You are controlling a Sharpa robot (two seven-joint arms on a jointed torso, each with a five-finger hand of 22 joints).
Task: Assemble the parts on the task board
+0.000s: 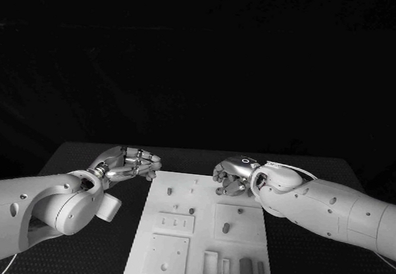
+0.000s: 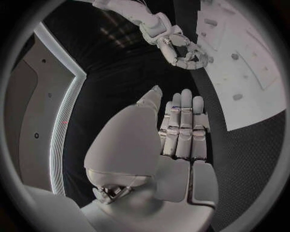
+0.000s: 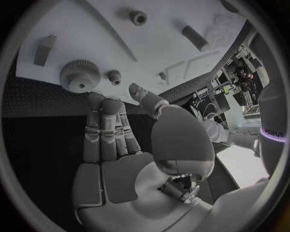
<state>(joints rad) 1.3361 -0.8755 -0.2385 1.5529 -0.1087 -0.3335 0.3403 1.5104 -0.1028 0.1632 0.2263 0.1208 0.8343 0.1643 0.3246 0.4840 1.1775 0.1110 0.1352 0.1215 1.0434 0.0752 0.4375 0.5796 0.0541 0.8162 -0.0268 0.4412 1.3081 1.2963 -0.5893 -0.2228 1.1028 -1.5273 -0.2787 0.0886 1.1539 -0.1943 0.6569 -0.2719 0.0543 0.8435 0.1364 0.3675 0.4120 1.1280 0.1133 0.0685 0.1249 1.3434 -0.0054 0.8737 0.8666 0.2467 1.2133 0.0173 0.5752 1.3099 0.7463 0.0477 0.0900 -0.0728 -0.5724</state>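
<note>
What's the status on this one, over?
Left robot hand open, beside task board. Right robot hand open over board's far end, near large gear. Nothing held.

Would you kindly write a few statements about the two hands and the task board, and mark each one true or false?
1. The left hand hovers beside the task board, over the black table. True.
2. The right hand is at the near end of the board, over the row of slots. False: it is at the far end.
3. The left hand grips a part. False: its fingers lie straight and hold nothing.
4. A gear-shaped part sits on the board just past the right hand's fingers. True.
5. The right hand pinches the gear-shaped part. False: its fingers are extended and stop short of it.
</note>
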